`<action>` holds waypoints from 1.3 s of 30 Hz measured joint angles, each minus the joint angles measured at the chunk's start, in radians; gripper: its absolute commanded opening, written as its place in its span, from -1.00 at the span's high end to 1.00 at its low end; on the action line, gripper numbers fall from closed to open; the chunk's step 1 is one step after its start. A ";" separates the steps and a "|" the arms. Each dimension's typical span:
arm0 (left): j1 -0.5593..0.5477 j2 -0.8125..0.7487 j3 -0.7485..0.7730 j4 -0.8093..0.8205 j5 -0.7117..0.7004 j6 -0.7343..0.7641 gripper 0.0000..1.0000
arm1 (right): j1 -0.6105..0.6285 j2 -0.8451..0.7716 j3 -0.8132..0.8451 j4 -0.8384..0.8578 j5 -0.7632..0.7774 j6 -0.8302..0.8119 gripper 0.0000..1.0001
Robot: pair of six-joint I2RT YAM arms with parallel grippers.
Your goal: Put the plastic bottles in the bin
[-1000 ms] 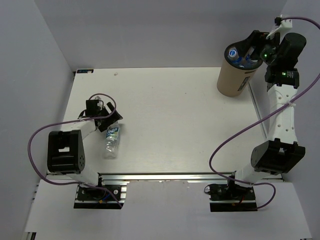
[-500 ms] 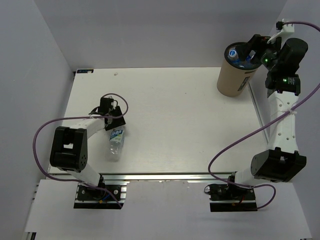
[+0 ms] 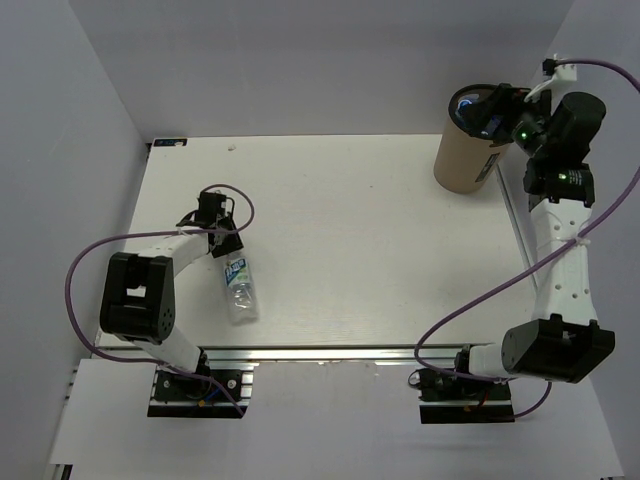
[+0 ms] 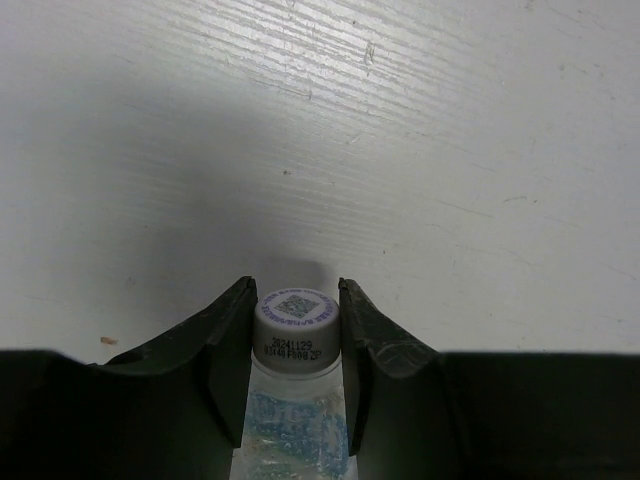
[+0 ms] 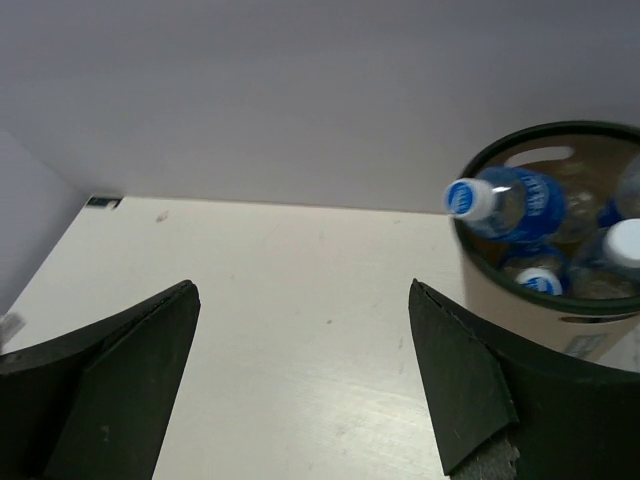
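- Plastic bottle (image 3: 238, 288) lies on table (image 3: 380, 230); left gripper (image 4: 295, 300) clamped on its cap.
- Right gripper (image 5: 302, 300) spread wide, empty, near bin (image 5: 520, 295) holding several bottles (image 5: 520, 205).

One clear bottle (image 3: 239, 291) with a blue label and a white cap (image 4: 293, 327) lies on its side near the front left of the tabletop. The tall tan bin (image 3: 460, 162) stands at the far right corner. Several bottles (image 5: 517, 205) poke up inside it.
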 measured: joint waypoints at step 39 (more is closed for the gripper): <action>-0.417 -0.525 -0.113 0.407 0.418 -0.079 1.00 | 1.018 -0.095 -0.892 0.916 0.144 0.279 -0.79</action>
